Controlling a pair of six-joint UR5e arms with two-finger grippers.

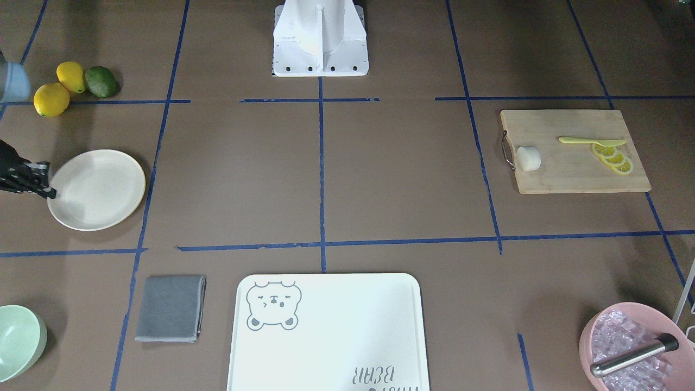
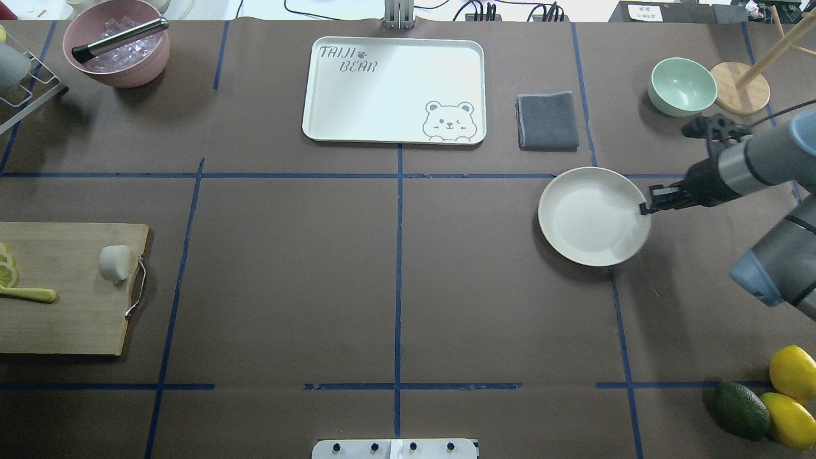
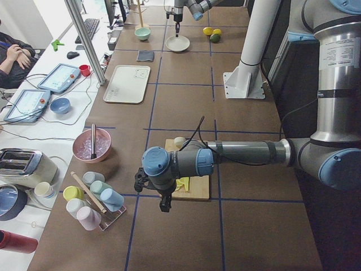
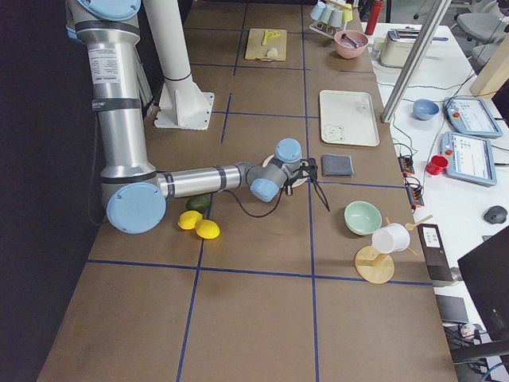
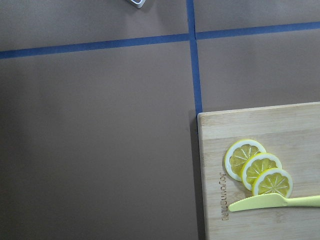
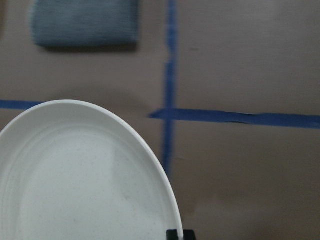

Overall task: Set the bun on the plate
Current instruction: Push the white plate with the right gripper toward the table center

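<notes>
The off-white bun (image 2: 115,263) lies on a wooden cutting board (image 2: 64,319) at my left, next to its metal handle; it also shows in the front view (image 1: 529,158). The cream plate (image 2: 593,217) is held just above the table at my right. My right gripper (image 2: 645,207) is at the plate's rim, fingers close together and shut on the edge; the plate (image 6: 75,190) fills the right wrist view's lower left. My left gripper (image 3: 164,206) hangs past the board's outer end, away from the bun; it is wide open.
Lemon slices (image 5: 257,169) and a yellow knife (image 5: 270,202) lie on the board. A bear-print tray (image 2: 357,95), grey cloth (image 2: 547,121) and green bowl (image 2: 682,86) line the far side. A pink ice bowl (image 2: 118,54) stands far left. Lemons (image 2: 790,395) and an avocado (image 2: 739,409) lie near right.
</notes>
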